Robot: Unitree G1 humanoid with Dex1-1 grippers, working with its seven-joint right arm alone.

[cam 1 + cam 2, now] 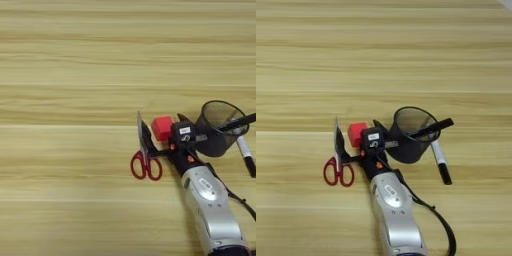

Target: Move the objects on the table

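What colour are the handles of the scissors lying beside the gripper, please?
The scissors' handles are red, shown best in the right eye view.

An office-like desk setting: a wood-grain table (381, 50) carries stationery, namely red-handled scissors (337, 162), a black mesh pen cup (411, 134) and a marker (440, 161).

Illumination is even, bright and diffuse across the light yellowish wood-grain table (75, 60). Shadows are soft and short, lying close beneath the black mesh cup (411, 135) and the silver forearm (393, 210). A mild highlight shows on the forearm casing. Fine detail is soft throughout; label print is unreadable. The plank stripes run straight to the edges.
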